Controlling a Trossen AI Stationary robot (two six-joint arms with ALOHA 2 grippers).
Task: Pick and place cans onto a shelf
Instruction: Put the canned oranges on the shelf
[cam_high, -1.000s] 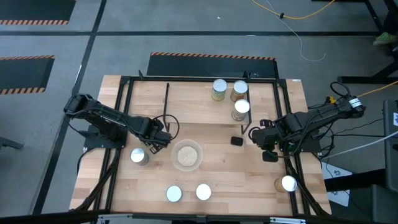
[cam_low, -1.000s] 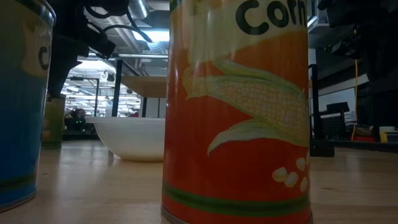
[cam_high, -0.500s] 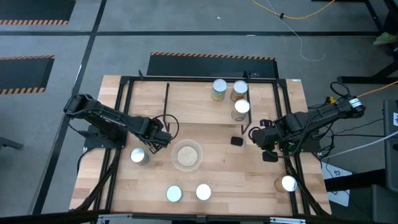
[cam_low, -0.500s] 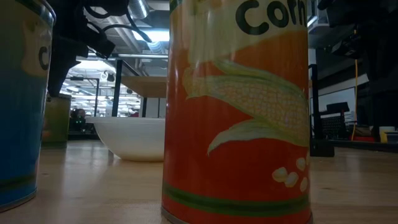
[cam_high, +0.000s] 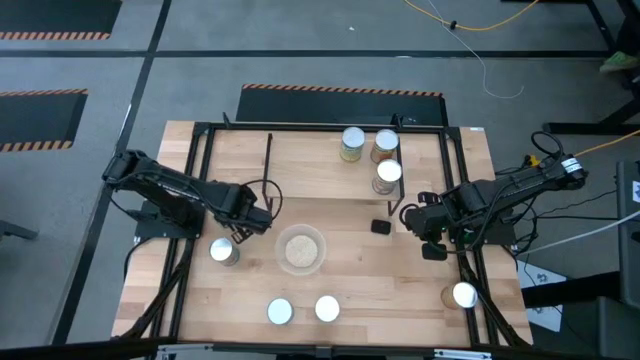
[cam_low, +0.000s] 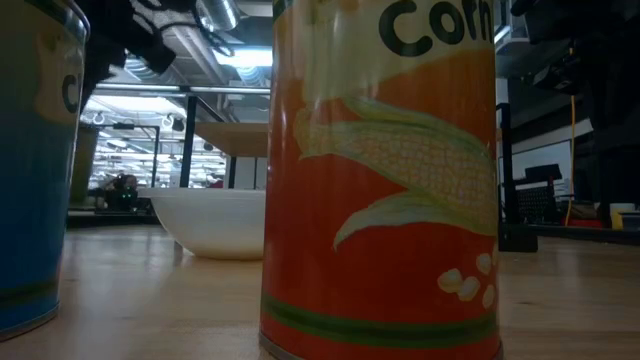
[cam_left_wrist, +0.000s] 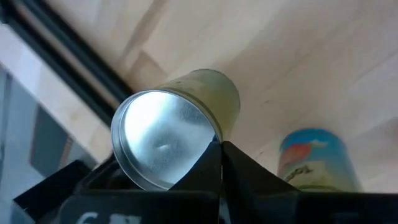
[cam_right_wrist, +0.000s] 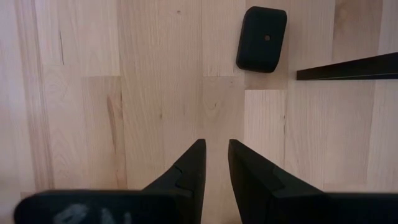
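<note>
Left arm extended inward from the desk's left side, its end effector (cam_high: 262, 218) with fingers pressed together; right arm bent inward from the right, its end effector (cam_right_wrist: 214, 163) narrowly parted, empty

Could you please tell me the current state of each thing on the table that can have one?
Left claw: shut, holding nothing.
Yellowish can: upright, not gripped.
Right claw: slightly open, empty, above bare wood.
Bowl: upright, beige filling inside.
Black block: lying flat.
Corn can: upright.
</note>
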